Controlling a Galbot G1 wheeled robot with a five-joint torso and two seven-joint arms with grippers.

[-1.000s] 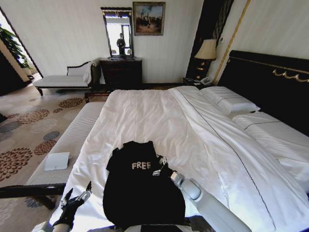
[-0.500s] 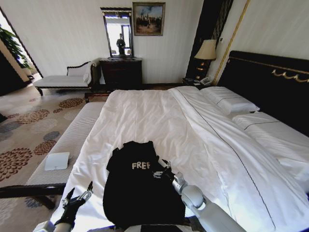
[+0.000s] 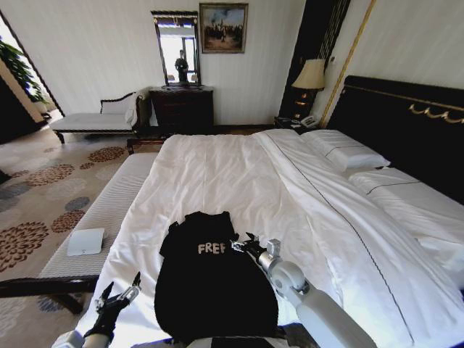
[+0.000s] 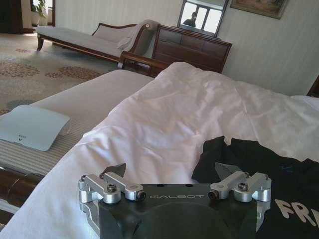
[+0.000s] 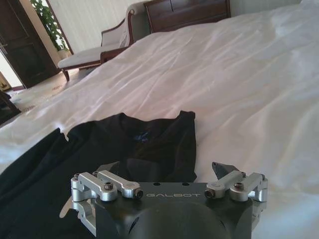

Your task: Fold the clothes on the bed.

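From the head camera I see the black T-shirt (image 3: 210,279) lying spread flat on the near end of the bed (image 3: 239,181), collar pointing toward the far side, its white "FREE" lettering facing up. My right pincer (image 3: 243,245) sits just over the shirt's right shoulder edge, beside the lettering, with the arm reaching in from the lower right. In the right wrist camera that pincer (image 5: 167,169) has its two fingers spread wide apart and nothing between them; the shirt's collar and a sleeve (image 5: 134,144) lie directly ahead of it on the white sheet. My left pincer (image 3: 116,293) hangs off the left corner of the bed, near the shirt's lower left edge but apart from it. In the left wrist camera its fingers (image 4: 113,172) are also spread open and empty, with the shirt (image 4: 269,184) off to one side and a pale striped bench (image 4: 75,107) running alongside the bed, a flat white device (image 4: 31,127) resting on it.
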